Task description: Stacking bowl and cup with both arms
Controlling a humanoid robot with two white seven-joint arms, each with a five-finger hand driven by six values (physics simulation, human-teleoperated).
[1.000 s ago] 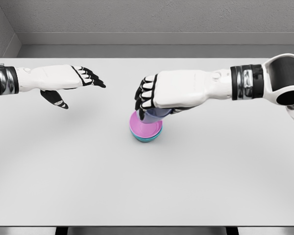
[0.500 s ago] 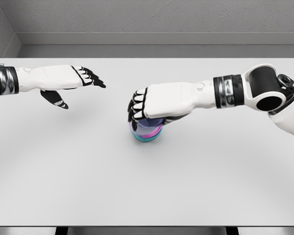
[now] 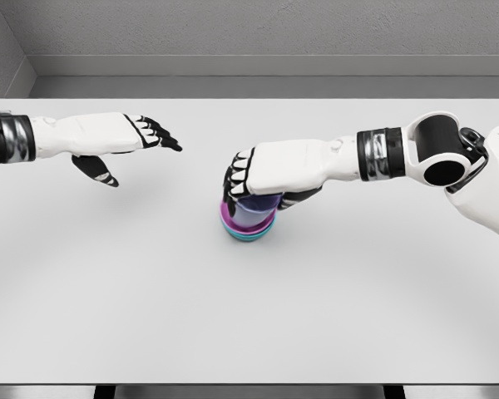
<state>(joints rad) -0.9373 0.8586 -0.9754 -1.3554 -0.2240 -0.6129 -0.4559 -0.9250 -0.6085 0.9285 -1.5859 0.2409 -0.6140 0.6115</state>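
- Right hand point(image 3: 262, 179), seen from the head camera, reaches in from the picture's right and sits directly over the stacked dishes near the middle of the table point(image 3: 249, 324).
- Its fingers point(image 3: 237, 179) curl down and wrap around a purple-blue cup point(image 3: 254, 205), so the hand is grasping the cup from above; the thumb side shows dark below the palm, against the cup's right flank.
- That cup stands inside a pink bowl point(image 3: 233, 223), only its lower wall showing beneath the hand.
- Below the pink bowl sits a teal bowl point(image 3: 251, 236), its rim peeking out under the pink one; the two are nested and the teal one rests on the table.
- Whether the cup's base touches the floor of the pink bowl cannot be told, because the hand and the bowl's wall hide it.
- Left hand point(image 3: 121, 141) hangs above the table's far left part, well apart from the stack, its arm coming in from the picture's left edge.
- Its fingers are stretched out and relaxed, pointing toward the right, with the thumb hanging below; it holds nothing.
- The stack lies to the right of the left hand and nearer to the camera, with bare table between them.
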